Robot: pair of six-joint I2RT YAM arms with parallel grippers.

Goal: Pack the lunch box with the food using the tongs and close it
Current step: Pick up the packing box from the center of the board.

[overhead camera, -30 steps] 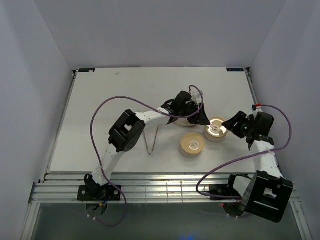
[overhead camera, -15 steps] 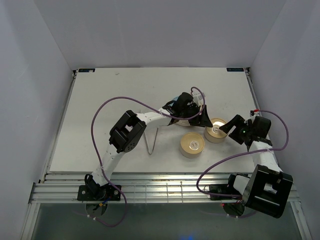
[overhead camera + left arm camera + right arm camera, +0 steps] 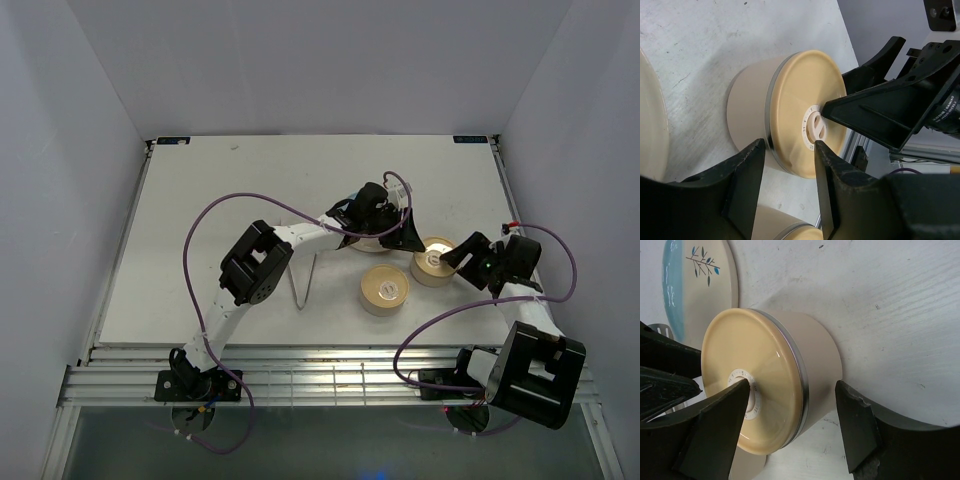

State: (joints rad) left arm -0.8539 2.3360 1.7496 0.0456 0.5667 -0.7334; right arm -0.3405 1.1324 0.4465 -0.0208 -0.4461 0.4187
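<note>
White tabletop (image 3: 200,230) filled the middle of the overhead view, and right of centre we saw the blue-and-white plate (image 3: 695,285) lying just beside a beige lidded lunch box tin (image 3: 432,262), with a second tin (image 3: 384,288) near it to the lower left. The left gripper (image 3: 789,145) hung by the first tin's lid, jaws apart and empty, while the right gripper (image 3: 792,385) stood spread wide, one fingertip at the lid's knob (image 3: 816,131). The tongs (image 3: 310,280) lay flat on the table left of the tins, in neither gripper.

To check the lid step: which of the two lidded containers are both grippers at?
The right container, the farther one; the other container stands alone, nearer, to its left.
</note>
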